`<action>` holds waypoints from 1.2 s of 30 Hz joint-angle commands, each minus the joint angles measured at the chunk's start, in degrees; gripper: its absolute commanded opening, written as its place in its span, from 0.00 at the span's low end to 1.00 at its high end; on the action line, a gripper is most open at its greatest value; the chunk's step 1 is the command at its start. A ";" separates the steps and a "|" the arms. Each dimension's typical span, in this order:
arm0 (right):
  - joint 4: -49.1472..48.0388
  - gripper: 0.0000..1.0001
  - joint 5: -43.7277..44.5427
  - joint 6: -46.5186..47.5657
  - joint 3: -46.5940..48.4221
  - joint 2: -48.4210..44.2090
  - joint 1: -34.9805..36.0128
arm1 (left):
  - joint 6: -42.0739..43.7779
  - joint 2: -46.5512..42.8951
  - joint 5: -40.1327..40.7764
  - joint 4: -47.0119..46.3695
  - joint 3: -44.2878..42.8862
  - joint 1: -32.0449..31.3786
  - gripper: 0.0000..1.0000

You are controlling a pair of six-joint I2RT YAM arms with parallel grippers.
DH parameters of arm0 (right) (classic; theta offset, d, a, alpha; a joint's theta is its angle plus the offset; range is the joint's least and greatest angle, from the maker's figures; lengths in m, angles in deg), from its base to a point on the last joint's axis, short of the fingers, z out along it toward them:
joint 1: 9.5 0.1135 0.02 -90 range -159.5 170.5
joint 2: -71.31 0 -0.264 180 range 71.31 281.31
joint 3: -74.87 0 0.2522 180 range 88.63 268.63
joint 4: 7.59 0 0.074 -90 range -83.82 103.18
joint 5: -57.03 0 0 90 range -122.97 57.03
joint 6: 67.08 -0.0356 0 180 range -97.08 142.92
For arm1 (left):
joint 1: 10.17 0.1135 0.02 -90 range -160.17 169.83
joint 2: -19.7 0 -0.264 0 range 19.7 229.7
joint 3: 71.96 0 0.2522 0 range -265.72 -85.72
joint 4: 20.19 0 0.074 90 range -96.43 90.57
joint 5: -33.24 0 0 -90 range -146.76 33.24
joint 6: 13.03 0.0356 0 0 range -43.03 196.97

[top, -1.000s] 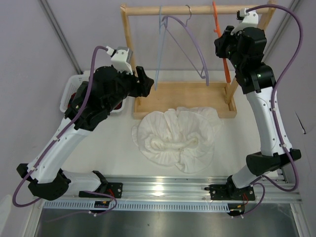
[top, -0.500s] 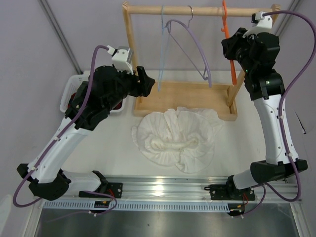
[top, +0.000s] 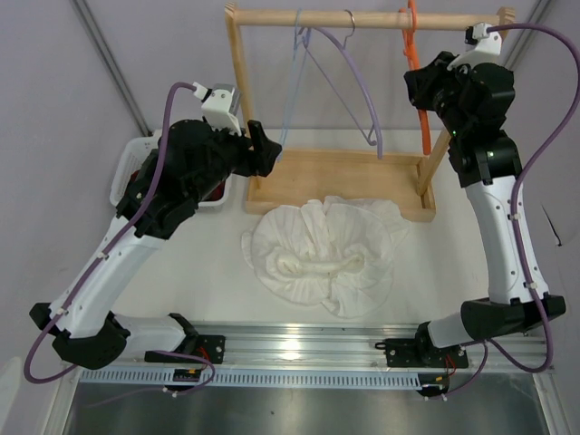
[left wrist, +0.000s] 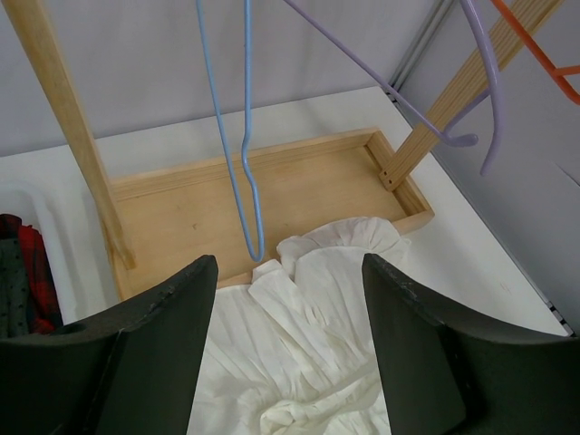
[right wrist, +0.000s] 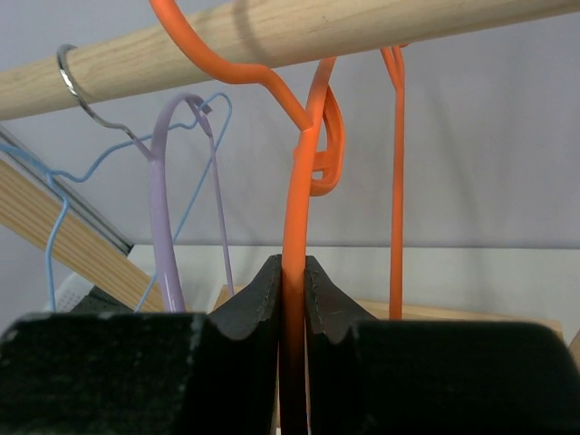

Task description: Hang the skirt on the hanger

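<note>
The white crinkly skirt (top: 324, 256) lies bunched on the table in front of the wooden rack; it also shows in the left wrist view (left wrist: 299, 362). The orange hanger (top: 419, 72) hangs by its hook on the rack's rail at the right end. My right gripper (top: 424, 83) is shut on the orange hanger (right wrist: 297, 208) partway down one shoulder arm, the jaws pressed on that arm. My left gripper (left wrist: 288, 344) is open and empty, held high above the skirt's left part, near the rack's left post.
The wooden rack (top: 362, 18) also carries a lilac hanger (top: 358, 86) and a thin pale blue wire hanger (top: 292, 91). Its wooden base tray (top: 335, 177) sits behind the skirt. A white basket (top: 131, 168) with dark and red cloth stands at the left.
My right gripper stayed up at the rail with the orange hanger, swinging it from tilted to upright. The lilac hanger sways slightly. The left arm has hardly moved.
</note>
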 commanded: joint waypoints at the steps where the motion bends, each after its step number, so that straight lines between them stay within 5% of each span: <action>1: -5.58 0.00 0.31 -0.55 -0.59 -5.52 -0.54 | 1.60 -1.63 -1.54 -1.89 0.49 0.68 0.71; 9: 0.99 0.00 0.57 -2.13 -3.06 -9.82 -1.60 | 2.39 -1.81 -4.17 -3.12 1.28 0.68 0.71; 17: 24.80 0.00 4.17 -6.17 -3.58 -21.07 -1.69 | 6.34 -3.83 -13.30 -6.90 4.27 0.68 0.74; 28: 31.50 0.00 -7.49 -14.17 -35.73 -36.71 -1.69 | 4.06 -6.82 -22.19 -10.85 14.52 0.68 0.74; 36: 37.56 0.00 -14.19 -15.58 -40.68 -43.57 -0.63 | -5.60 -11.30 -15.17 -13.57 28.08 0.76 0.69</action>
